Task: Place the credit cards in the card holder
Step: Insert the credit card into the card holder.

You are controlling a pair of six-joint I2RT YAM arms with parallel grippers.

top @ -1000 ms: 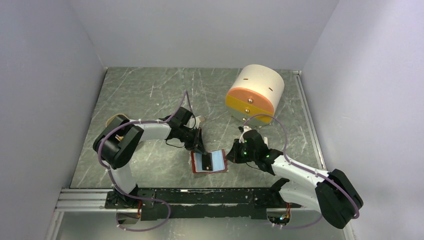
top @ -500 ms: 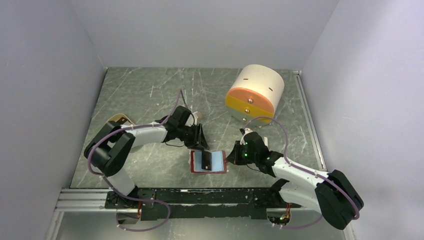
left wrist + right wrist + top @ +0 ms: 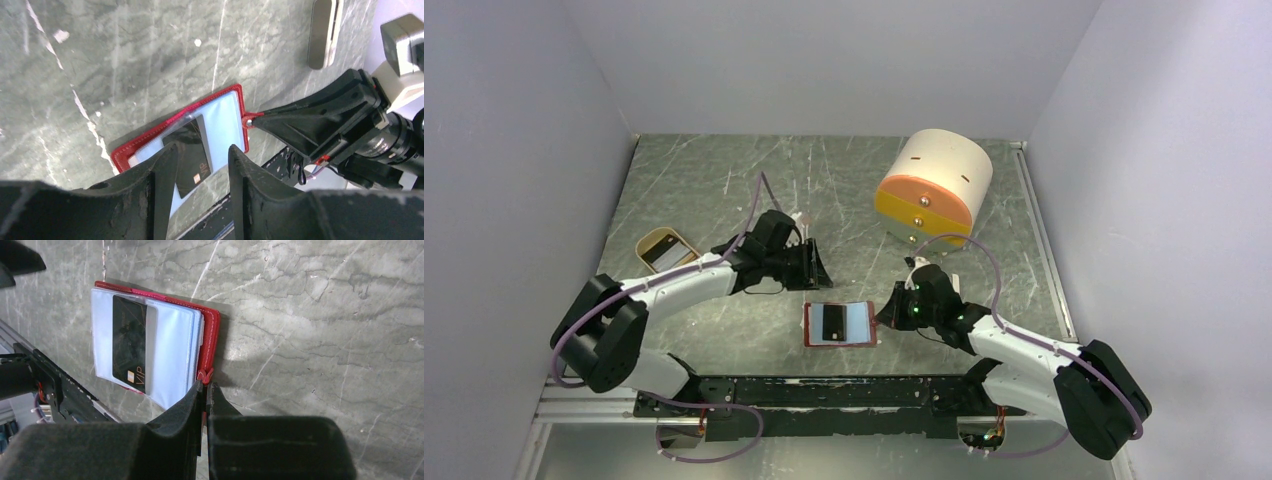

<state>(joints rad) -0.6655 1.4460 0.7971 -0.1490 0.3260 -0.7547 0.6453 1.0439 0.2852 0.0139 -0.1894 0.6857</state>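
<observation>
One card in, at least one left.
Wallet (image 3: 840, 323) lies open by the table's (image 3: 724, 180) near edge, black card (image 3: 831, 322) in its left pocket. Right gripper (image 3: 205, 385) pinches the wallet's tab; left gripper (image 3: 200, 150) hovers behind, jaws apart, empty. A second card (image 3: 667, 252) looks to sit in the tray (image 3: 646, 245) near the left edge.

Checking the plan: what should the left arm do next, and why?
Probably swing the left gripper to the tray, which seems to hold another card; its jaws are open and empty, and a black card already sits in the card holder.
</observation>
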